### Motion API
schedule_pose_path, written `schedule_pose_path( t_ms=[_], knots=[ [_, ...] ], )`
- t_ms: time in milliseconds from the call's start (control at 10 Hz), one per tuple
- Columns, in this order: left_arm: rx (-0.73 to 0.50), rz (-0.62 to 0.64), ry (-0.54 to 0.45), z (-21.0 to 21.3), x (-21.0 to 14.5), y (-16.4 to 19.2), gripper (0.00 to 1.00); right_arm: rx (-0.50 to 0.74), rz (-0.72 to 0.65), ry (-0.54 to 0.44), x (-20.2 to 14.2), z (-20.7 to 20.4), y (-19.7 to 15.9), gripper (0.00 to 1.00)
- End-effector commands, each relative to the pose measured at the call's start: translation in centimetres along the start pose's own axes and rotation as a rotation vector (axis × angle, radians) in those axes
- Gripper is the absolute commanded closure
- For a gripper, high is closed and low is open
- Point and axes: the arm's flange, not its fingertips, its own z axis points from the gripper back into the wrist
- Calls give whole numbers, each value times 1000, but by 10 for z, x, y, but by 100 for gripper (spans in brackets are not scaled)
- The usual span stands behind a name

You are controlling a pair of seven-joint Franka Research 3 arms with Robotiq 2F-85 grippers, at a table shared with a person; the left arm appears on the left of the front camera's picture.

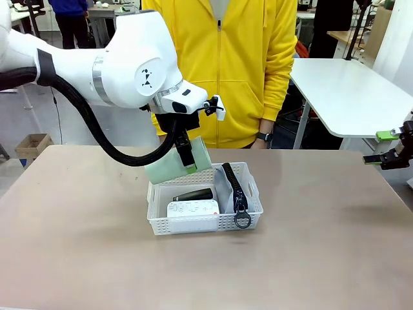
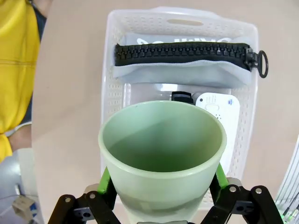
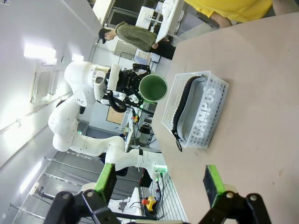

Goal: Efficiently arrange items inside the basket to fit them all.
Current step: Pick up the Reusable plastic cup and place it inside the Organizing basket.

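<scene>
My left gripper [image 1: 186, 163] is shut on the pale green plastic cup [image 1: 177, 165], holding it tilted just above the left end of the white basket [image 1: 255, 194]. In the left wrist view the cup [image 2: 161, 154] sits between the green pads [image 2: 105, 179], its mouth facing the camera. Inside lie the grey zip pouch [image 2: 182, 63] along one short wall, the white box [image 2: 219, 112] and the black stapler [image 2: 181, 96], partly hidden by the cup. My right gripper [image 3: 159, 184] stands open at the table's right edge [image 1: 387, 148], holding nothing.
A person in a yellow jacket [image 1: 222, 71] stands at the far side of the table, right behind the basket. Bare tabletop [image 1: 310, 258] surrounds the basket in front and on both sides. A white side table [image 1: 352, 90] stands at the back right.
</scene>
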Motion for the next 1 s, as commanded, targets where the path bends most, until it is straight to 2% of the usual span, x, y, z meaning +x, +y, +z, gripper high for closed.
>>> schedule_pose_path(
  t_ms=[0,100,600,800,900],
  knots=[
    [41,21,2,-15,10,3,8,0,-16,9,-1,1,6,0],
    [42,-5,3,-27,16,6,8,0,-16,9,-1,1,6,0],
    [61,26,105,-67,27,13,8,0,-16,9,-1,1,6,0],
    [84,34,114,-82,30,17,8,0,-16,9,-1,1,6,0],
    [57,25,136,-90,33,17,8,0,-16,9,-1,1,6,0]
  ],
)
